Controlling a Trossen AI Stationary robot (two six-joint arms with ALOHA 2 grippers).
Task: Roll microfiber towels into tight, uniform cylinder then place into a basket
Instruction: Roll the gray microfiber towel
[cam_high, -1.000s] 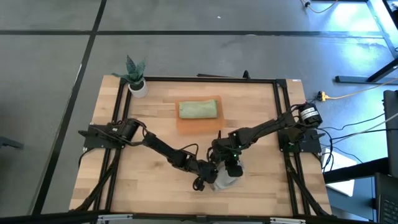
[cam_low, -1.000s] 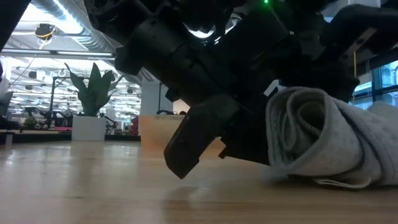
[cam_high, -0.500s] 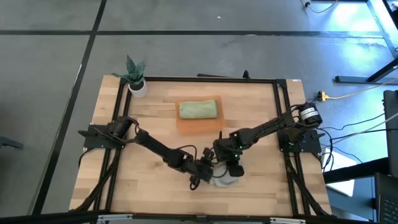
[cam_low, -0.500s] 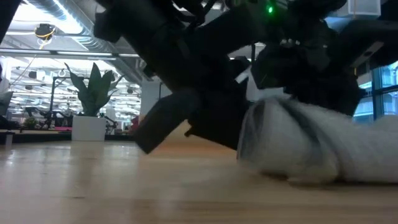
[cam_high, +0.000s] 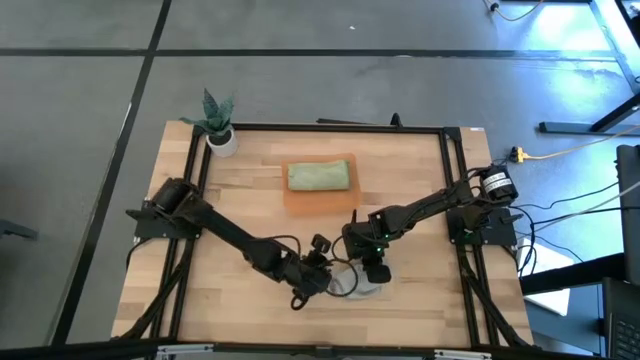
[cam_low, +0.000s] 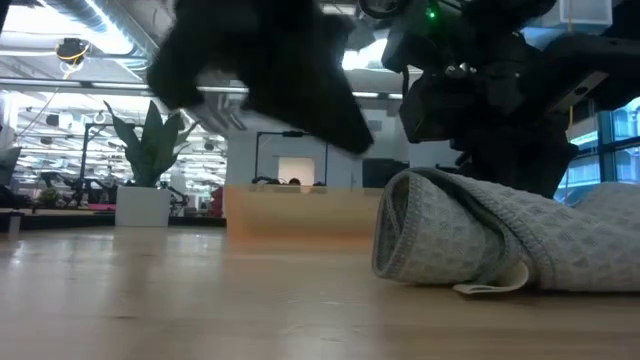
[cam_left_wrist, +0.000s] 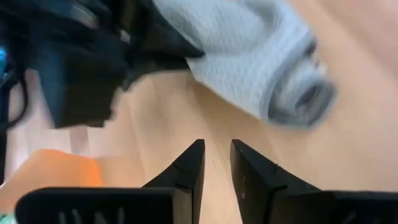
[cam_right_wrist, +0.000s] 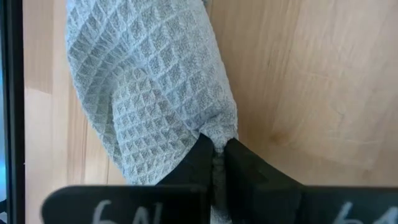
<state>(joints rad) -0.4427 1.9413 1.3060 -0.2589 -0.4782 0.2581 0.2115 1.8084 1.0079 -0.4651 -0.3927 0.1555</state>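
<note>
Two hands — right hand (cam_right_wrist: 215, 163) pinching grey towel (cam_right_wrist: 149, 93) edge, left hand (cam_left_wrist: 216, 163) slightly parted, empty.

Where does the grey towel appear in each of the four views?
High view: grey towel near the table's front edge, under the right gripper.
Low view: towel at right, rolled end facing left.
Left wrist view: towel ahead of the empty left gripper.
Right wrist view: towel pinched by the right gripper.
Shared landmark: the right gripper on the towel.
</note>
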